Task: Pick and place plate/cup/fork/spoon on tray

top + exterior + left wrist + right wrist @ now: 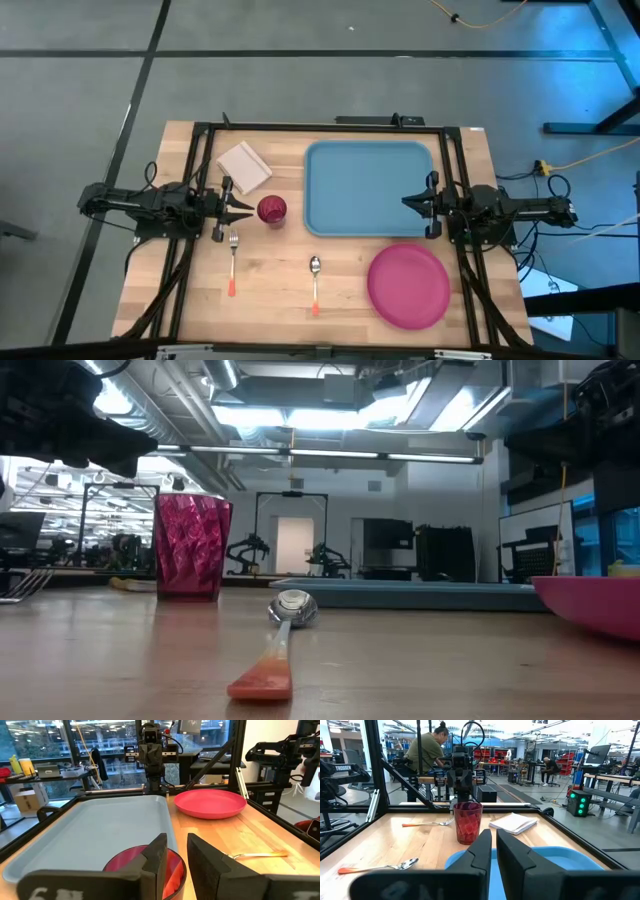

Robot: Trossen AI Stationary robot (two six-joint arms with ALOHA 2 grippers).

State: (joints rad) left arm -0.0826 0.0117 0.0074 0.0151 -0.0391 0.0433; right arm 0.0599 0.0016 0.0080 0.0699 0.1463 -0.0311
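The dark red cup (272,210) stands upright on the wooden table, left of the light-blue tray (368,188). My left gripper (250,210) hovers just left of the cup, fingers closed to a narrow slit (176,840), with the cup's rim (122,861) just beyond the tips. My right gripper (405,201) is shut and empty over the tray's right edge, pointing at the cup (468,822). The pink plate (408,286) lies flat at the near right. The fork (232,262) and the spoon (315,283) lie flat near the front, handles toward the near edge.
A white napkin (244,166) lies at the far left, behind the cup. A black frame (320,127) runs around the table's far and side edges. A person (427,755) works at a bench in the room beyond the table's left side.
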